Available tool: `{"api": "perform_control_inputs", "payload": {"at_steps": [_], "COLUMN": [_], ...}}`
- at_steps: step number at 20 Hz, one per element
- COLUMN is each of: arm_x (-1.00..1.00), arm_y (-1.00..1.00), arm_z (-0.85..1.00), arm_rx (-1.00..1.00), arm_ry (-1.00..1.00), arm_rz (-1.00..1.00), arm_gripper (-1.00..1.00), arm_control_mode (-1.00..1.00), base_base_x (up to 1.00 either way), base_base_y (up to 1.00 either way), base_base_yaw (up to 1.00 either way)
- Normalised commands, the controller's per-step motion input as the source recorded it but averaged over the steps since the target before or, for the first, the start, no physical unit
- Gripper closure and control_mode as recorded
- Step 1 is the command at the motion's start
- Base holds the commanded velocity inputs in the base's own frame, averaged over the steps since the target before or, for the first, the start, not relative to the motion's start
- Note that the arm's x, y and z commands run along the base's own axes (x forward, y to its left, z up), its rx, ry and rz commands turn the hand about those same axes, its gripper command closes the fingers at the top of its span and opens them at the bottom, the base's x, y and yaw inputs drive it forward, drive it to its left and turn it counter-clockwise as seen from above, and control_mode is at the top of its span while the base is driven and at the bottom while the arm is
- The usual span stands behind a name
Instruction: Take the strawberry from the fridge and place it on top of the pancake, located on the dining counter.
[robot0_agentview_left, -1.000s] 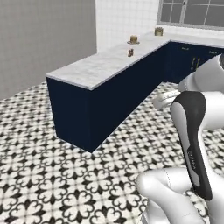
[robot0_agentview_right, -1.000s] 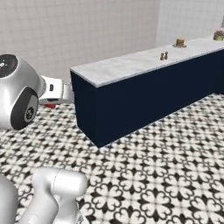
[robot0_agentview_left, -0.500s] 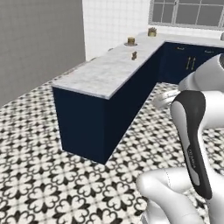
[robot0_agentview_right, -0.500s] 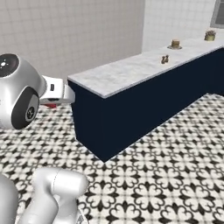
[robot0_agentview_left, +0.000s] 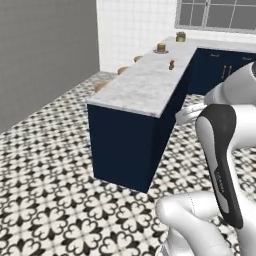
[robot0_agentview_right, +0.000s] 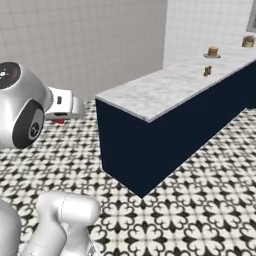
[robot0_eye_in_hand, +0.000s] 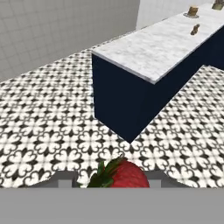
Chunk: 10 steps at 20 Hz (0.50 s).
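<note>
1. In the hand view we see the strawberry (robot0_eye_in_hand: 122, 176), red with green leaves, low in the middle, gripped between our narrowly parted jaws above the patterned floor tiles (robot0_eye_in_hand: 52, 127).
2. Beyond it stands the marble-topped navy bench (robot0_eye_in_hand: 153, 50).
3. At its far end sits the pancake (robot0_eye_in_hand: 192, 11) on its plate, with a small brown item (robot0_eye_in_hand: 195, 29) nearer.
</note>
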Motion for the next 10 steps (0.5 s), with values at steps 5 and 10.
{"api": "perform_control_inputs", "payload": {"at_steps": [5,10], "arm_x": [0.0,0.0], "arm_y": [0.0,0.0], "arm_z": [0.0,0.0], "arm_rx": [0.0,0.0], "arm_ry": [0.0,0.0], "arm_rz": [0.0,0.0], "arm_gripper": [1.0,1.0], "arm_control_mode": [1.0,1.0], "base_base_x": [0.42,0.43], "base_base_y": [1.0,1.0], "base_base_yaw": [-0.3,-0.31]}}
